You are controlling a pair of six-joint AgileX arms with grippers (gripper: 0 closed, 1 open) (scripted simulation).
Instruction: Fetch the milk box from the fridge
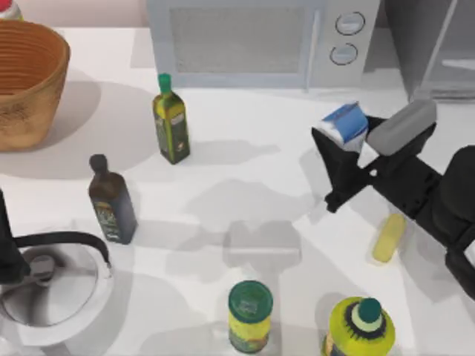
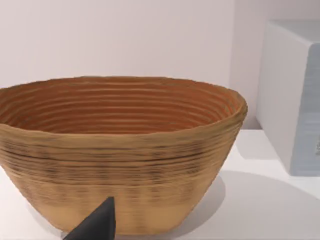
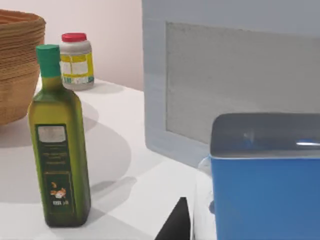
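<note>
Above table [image 1: 245, 178], right hand [image 1: 338, 144] grips milk box [image 1: 346, 124].

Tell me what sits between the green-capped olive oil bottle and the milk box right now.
Nothing: the top view shows bare white table between the olive oil bottle and the milk box, which the right pincer holds.

blue milk box [image 1: 346, 124] before grey microwave [image 1: 438, 44]

The top view looks down at a slant over the white table [image 1: 245, 185]. The left wrist view sits low and close, facing the woven tan wicker basket [image 2: 120, 150] lying at ten o'clock. The right wrist view, equally low, faces the green-capped olive oil bottle [image 3: 57, 165], sharing that basket [image 3: 15, 65].
</note>
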